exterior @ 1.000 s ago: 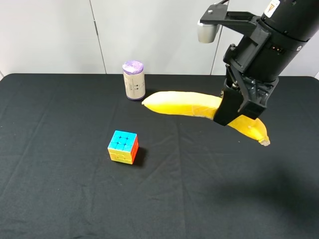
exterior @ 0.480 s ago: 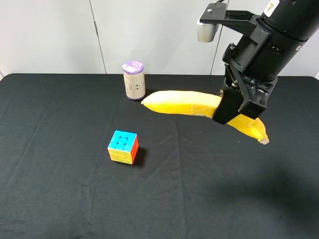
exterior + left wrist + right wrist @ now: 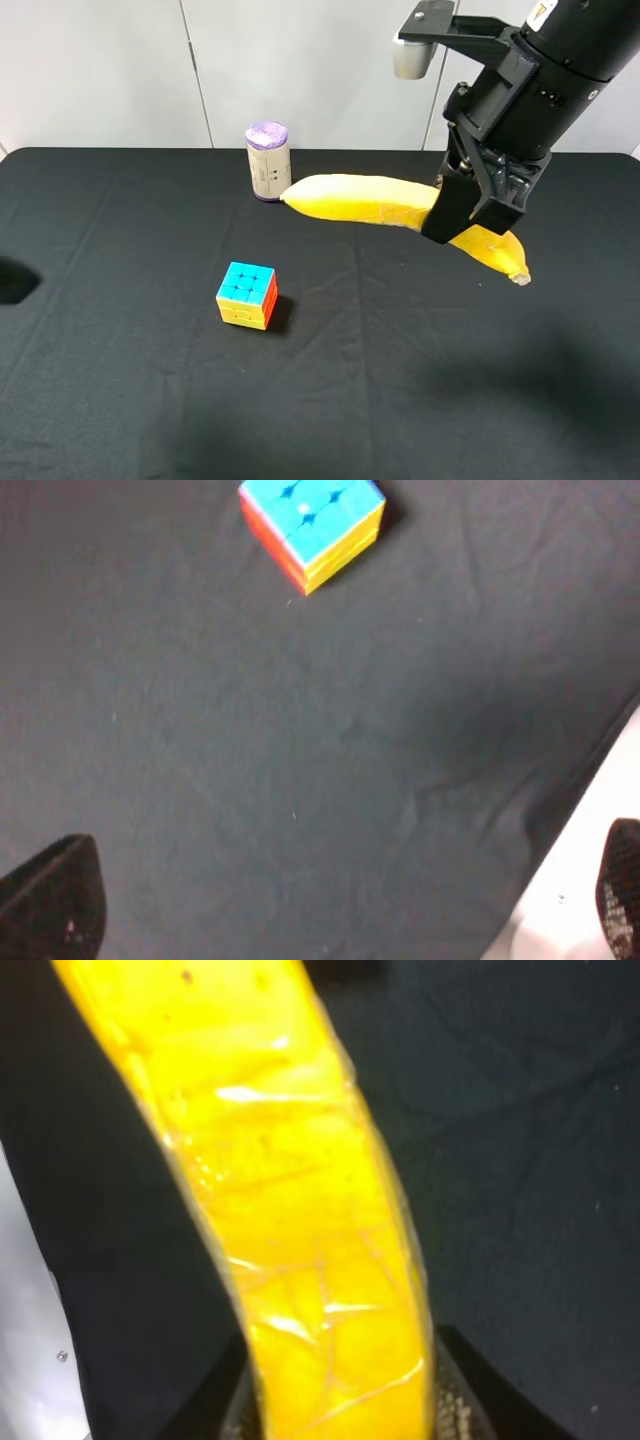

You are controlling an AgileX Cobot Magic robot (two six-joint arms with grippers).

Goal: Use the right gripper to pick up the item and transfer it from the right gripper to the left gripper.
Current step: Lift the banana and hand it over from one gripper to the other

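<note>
Right claw (image 3: 447, 216) is clamping down on the banana (image 3: 365, 197), gripping it roughly two thirds along, toward the stem end. The banana is lying near-horizontal in the grip. The long end is pointing left toward the purple-topped cylinder (image 3: 268, 161), with its tip showing just beside the cylinder in the high view. The short stem end is sticking out low on the claw's right. The banana is looking clear of the tabletop (image 3: 120, 400), not resting on it. In the right wrist view the yellow peel is filling the gap between the two fingers.

Left claw (image 3: 335, 905) is hanging released, with both fingertips spread wide at the frame edges and nothing between them. It is looking down at bare black cloth, with the puzzle cube (image 3: 246, 295) further out ahead of it. Only a dark tip of the left claw is showing in the high view, at the left edge.

The cube is sitting flat on the tabletop, well apart from the banana and cylinder. The cylinder is standing upright near the back edge.
</note>
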